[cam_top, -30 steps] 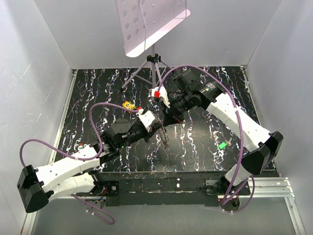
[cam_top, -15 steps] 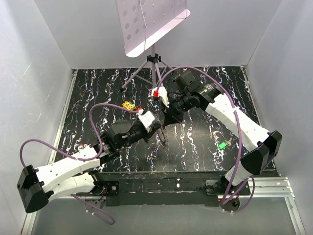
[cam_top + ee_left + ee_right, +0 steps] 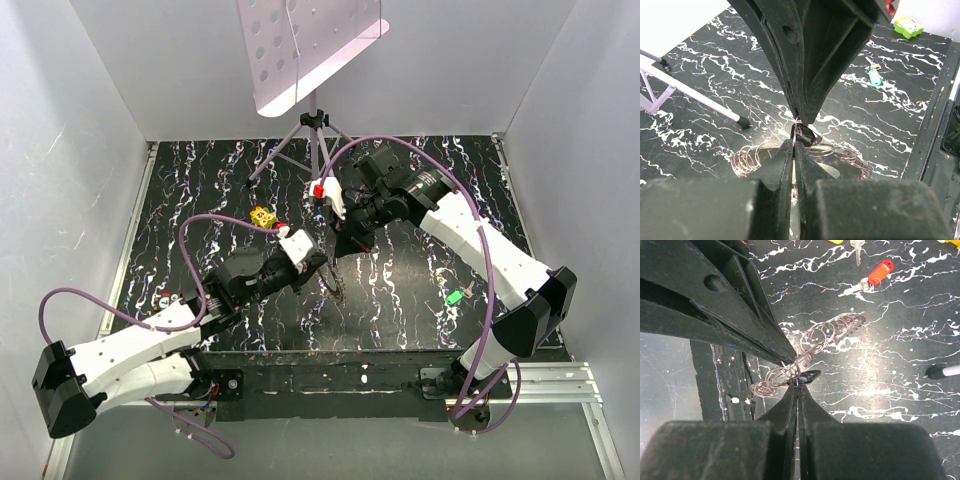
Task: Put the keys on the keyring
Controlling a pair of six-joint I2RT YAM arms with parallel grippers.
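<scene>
The keyring [image 3: 827, 335] is a jagged loop of thin wire coils, held above the table in the middle; it also shows in the left wrist view [image 3: 840, 152] and hangs faintly in the top view [image 3: 336, 283]. My left gripper [image 3: 794, 142] is shut on its wire. My right gripper [image 3: 797, 385] meets it tip to tip, shut on a black-headed key [image 3: 810, 375] that touches the ring. In the top view the two grippers [image 3: 325, 258] [image 3: 337, 250] touch. A green key [image 3: 455, 297] lies at the right, and a red key [image 3: 879, 271] lies on the table.
A yellow block with dark spots [image 3: 263, 215] sits left of centre. A tripod [image 3: 315, 130] with a perforated plate stands at the back; one leg [image 3: 695, 95] and a black foot [image 3: 942, 371] are near.
Both grippers stay shut and joined at the ring. The left arm has drawn slightly back to the left, and the right gripper has shifted a little with it.
</scene>
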